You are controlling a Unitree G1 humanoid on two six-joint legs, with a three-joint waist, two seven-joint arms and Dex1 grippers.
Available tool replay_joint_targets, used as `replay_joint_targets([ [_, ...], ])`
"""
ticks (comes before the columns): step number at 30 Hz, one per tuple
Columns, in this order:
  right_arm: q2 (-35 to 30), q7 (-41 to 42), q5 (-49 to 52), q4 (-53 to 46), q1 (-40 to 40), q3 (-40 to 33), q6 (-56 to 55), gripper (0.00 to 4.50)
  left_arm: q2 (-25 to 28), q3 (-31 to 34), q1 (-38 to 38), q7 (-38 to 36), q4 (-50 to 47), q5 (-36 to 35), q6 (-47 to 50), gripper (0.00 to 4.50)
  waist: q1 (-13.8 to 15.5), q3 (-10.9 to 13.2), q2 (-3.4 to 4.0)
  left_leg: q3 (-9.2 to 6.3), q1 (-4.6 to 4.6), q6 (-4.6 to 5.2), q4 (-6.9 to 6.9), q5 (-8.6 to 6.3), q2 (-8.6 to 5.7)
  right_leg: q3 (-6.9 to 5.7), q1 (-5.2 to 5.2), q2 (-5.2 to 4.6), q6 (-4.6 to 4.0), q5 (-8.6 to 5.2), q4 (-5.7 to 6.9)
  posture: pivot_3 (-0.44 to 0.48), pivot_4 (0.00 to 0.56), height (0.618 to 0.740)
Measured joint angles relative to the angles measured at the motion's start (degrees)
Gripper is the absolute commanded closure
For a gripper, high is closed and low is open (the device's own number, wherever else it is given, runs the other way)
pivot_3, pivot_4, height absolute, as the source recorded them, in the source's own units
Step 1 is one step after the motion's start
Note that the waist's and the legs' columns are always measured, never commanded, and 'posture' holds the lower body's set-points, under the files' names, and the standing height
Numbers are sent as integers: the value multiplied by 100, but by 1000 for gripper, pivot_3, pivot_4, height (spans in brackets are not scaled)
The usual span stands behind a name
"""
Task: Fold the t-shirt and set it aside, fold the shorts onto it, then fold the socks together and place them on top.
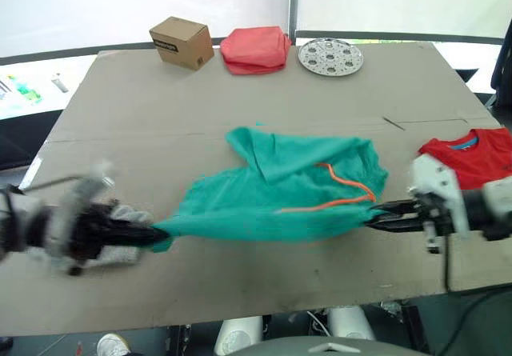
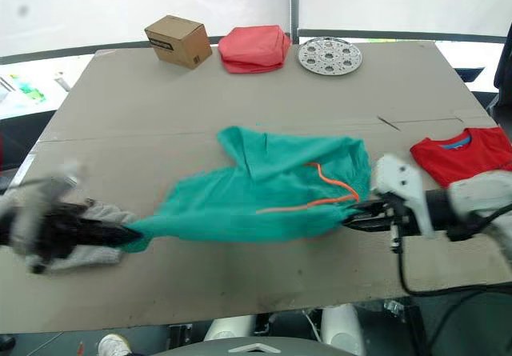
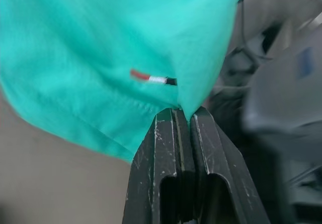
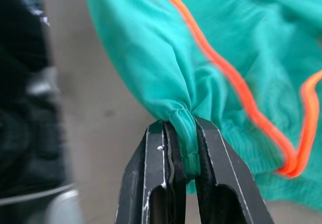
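Observation:
The teal-green shorts point(image 1: 280, 188) with an orange drawstring point(image 1: 344, 190) are stretched across the middle of the table. My left gripper point(image 1: 148, 234) is shut on their left corner, and the left wrist view shows teal cloth point(image 3: 115, 53) pinched between the fingers. My right gripper point(image 1: 376, 216) is shut on their right edge, with bunched fabric point(image 4: 183, 128) clamped in the jaws. The red t-shirt point(image 1: 472, 156) lies folded at the table's right edge, behind my right arm. Light grey socks point(image 2: 92, 248) lie under my left gripper near the front left.
Along the far edge stand a cardboard box point(image 1: 182, 42), a salmon-pink cloth bundle point(image 1: 256, 50) and a perforated metal disc point(image 1: 330, 56). The brown table point(image 1: 160, 108) extends past both grippers towards me.

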Motion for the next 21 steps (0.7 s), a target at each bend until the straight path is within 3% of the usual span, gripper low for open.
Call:
replay_joint_targets([
  [3, -24, -355, 275, 70, -659, -45, 163, 4469, -200, 193, -981, 286, 330, -197, 166, 4487, 1, -15, 14, 3, 9, -1, -5, -1, -4, 2, 4, -2, 0, -1, -3, 0, 150, 736],
  [5, 329, -986, -314, 450, -1369, 596, -56, 4469, -970, -100, -2153, 1154, 601, -5, -155, 4487, 6, -25, -4, 6, 7, -1, -4, 1, -7, 4, 8, -2, 2, 1, -3, 0, 150, 736],
  [7, 725, -1587, -1218, 1171, -2058, 1535, -381, 4469, -1713, -665, -3123, 2115, 962, 672, -721, 4487, 17, -32, -25, 7, 16, -3, 7, 7, -17, 8, 23, 4, 23, 16, 9, 0, 150, 736],
  [9, 1563, -2397, -2426, 2714, -3073, 2506, -946, 4469, -2550, -1424, -4177, 3328, 1726, 1823, -1597, 4487, -2, -27, -70, 17, 14, -6, 20, 39, -31, 34, 25, 33, 23, 21, 34, 0, 150, 736],
  [12, 2441, -3373, -3631, 4937, -4354, 3184, -2198, 4469, -3198, -1827, -5289, 4727, 3028, 2942, -2831, 4487, -35, -4, -100, 41, -15, -24, 18, 53, -32, 62, -11, 39, -2, 37, 42, 0, 150, 736],
  [14, 2882, -3921, -4148, 6219, -5268, 3293, -3364, 4469, -3397, -1840, -6047, 5534, 3819, 3417, -3768, 4487, -65, 6, -104, 42, -34, -34, 2, 60, -27, 61, -34, 44, -6, 40, 46, 0, 150, 736],
  [17, 3094, -4381, -4496, 7515, -6543, 3253, -5104, 4469, -3285, -1706, -6872, 6262, 4497, 3871, -5268, 4487, -173, 9, -101, 35, -48, -40, -28, 61, -22, 21, -46, 45, -3, 38, 5, 0, 150, 736],
  [21, 2928, -4304, -4421, 7487, -7051, 2669, -6273, 4469, -2698, -1348, -6664, 6314, 3899, 4060, -6663, 4487, -260, -9, -97, 42, 13, -41, -91, 59, -13, -27, -5, 38, 0, 37, -7, 0, 150, 736],
])
